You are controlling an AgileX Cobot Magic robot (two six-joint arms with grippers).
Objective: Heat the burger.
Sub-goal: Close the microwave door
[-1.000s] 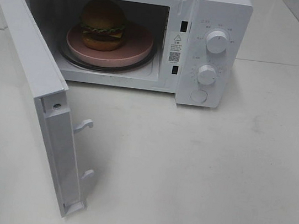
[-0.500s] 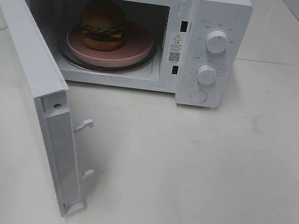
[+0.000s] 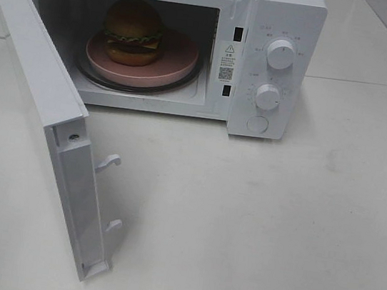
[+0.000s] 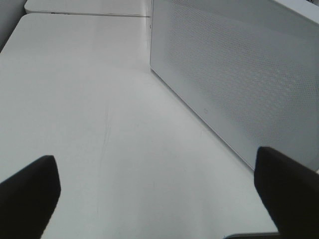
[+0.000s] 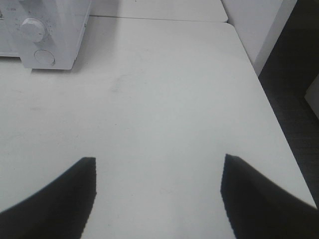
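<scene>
The burger [image 3: 133,32] sits on a pink plate [image 3: 175,70] inside the microwave [image 3: 291,14], ready for heating. The door [image 3: 36,87] stands swung wide, so shutting it is probably next. The left tool [image 4: 155,154] and right tool [image 5: 158,159] hover above the bench [image 3: 276,221], both spread wide and empty.

The microwave [image 3: 283,17] stands at the back of the surface [image 3: 275,229]. Inside its cavity the plate [image 3: 179,64] lies on the turntable [image 3: 93,78], and the burger [image 3: 133,32] sits on the plate, toward the cavity's left. The door [image 3: 37,80], hinged at the microwave's left, swings forward over the surface. On the microwave's right panel, the upper knob [image 3: 281,54] sits above the lower knob [image 3: 267,96], with the button [image 3: 257,124] beneath.
</scene>
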